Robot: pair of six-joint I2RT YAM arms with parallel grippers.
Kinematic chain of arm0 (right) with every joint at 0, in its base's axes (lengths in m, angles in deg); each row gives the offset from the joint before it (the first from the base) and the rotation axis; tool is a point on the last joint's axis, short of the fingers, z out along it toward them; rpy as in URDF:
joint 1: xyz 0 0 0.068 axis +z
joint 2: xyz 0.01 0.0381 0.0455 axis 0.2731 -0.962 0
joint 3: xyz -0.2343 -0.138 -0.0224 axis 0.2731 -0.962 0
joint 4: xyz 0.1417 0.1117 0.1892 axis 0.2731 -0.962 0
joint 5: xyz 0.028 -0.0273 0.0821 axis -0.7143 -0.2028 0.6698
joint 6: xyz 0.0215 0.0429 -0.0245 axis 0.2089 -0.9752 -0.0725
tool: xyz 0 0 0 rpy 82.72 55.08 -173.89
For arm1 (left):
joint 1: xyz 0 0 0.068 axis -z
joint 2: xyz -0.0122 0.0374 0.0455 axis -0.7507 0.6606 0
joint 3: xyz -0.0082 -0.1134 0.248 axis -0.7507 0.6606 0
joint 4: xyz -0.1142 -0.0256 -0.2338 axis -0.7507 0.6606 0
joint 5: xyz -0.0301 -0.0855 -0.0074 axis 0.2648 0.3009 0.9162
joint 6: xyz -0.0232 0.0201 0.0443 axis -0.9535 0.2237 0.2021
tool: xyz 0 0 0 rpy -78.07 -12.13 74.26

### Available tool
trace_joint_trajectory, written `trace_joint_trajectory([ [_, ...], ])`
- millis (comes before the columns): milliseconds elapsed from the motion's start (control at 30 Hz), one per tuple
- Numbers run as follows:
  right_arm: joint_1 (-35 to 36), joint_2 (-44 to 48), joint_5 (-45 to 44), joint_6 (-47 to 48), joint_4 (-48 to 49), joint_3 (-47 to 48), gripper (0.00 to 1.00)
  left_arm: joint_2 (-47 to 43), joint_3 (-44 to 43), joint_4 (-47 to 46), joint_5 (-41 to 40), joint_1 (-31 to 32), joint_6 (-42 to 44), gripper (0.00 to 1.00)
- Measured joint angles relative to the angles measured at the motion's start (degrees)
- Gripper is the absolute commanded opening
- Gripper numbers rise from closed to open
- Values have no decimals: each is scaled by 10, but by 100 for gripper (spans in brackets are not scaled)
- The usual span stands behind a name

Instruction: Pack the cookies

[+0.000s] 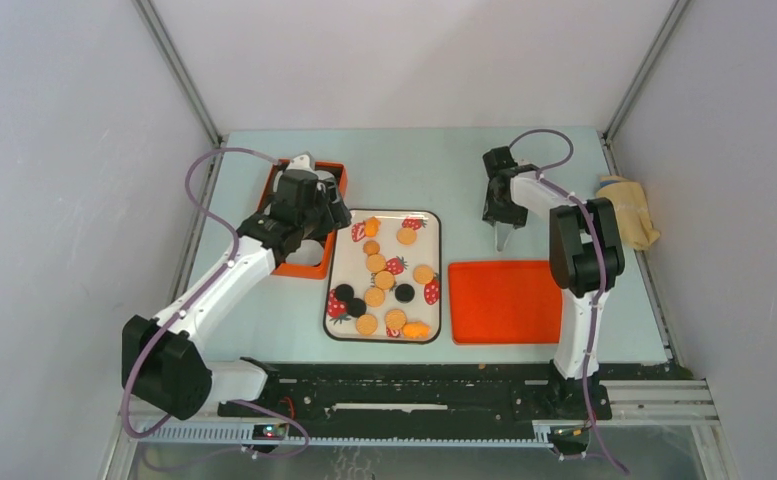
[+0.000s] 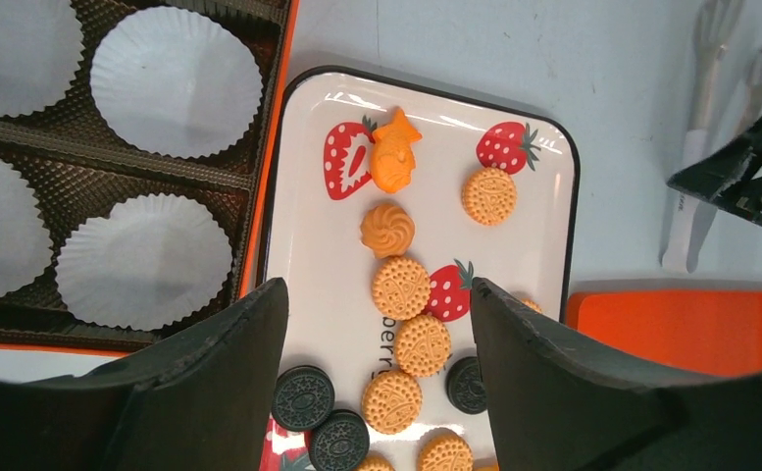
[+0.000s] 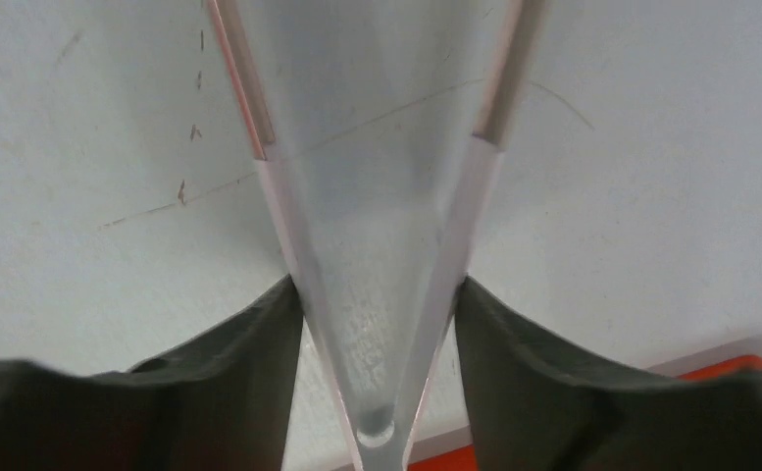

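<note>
On the strawberry tray (image 2: 308,235), the cookies (image 1: 375,263) are lying beneath the left tool (image 2: 377,304), which is hanging released and empty; well apart, the right tool (image 3: 375,294) is grasping tongs (image 3: 280,196) above the tabletop (image 1: 434,170).

The left arm (image 1: 232,278) covers much of the orange box (image 1: 304,269), and the tongs (image 3: 293,245) run off the right wrist view's top edge.

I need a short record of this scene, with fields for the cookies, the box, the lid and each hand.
cookies: loose on the tray
box: left of tray; cups in view empty
lid: flat on table, right of tray
left hand: open, empty, over tray's left edge
right hand: shut on tongs, over table beyond lid
</note>
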Motion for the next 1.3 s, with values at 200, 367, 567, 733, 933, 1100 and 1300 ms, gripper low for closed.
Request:
trace_joint_trajectory([
  [200,12,16,7,14,-12,-2,100,7,0,0,10,2,2,75],
  [367,64,100,3,31,-9,-3,69,5,0,0,10,2,2,76],
  [567,165,150,19,54,-3,37,0,5,0,0,10,2,2,74],
  [733,209,72,40,56,-9,88,0,6,0,0,10,2,2,74],
  [933,223,-48,60,51,-41,124,0,5,0,0,8,2,2,74],
  [1100,208,-86,68,42,-62,146,0,1,0,0,8,2,2,74],
  [1300,150,-125,65,29,-93,235,0,-11,0,1,2,2,2,74],
])
